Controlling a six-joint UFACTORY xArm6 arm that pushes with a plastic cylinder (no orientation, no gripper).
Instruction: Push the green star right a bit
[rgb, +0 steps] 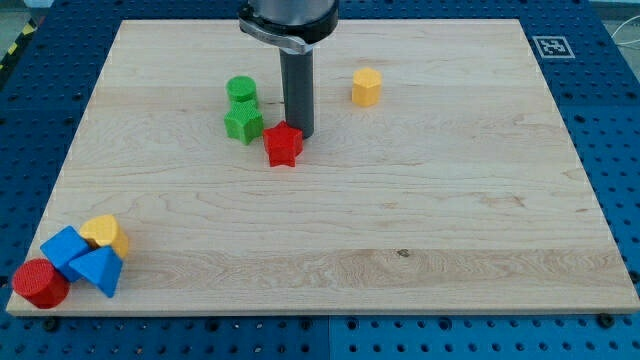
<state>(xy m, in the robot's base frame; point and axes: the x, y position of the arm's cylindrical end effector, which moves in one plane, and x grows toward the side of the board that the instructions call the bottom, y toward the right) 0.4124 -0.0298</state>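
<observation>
The green star (243, 123) lies on the wooden board (400, 220) in the upper left-middle. A green cylinder (241, 91) stands just above it, touching or nearly touching. A red star (284, 145) lies just right of and below the green star. My tip (299, 133) comes down at the red star's upper right edge, to the right of the green star, with a small gap from the green star.
A yellow hexagonal block (367, 87) sits to the upper right of my tip. At the board's bottom left corner lie a red cylinder (40, 283), a blue cube (64, 247), a blue triangular block (99, 270) and a yellow block (104, 232).
</observation>
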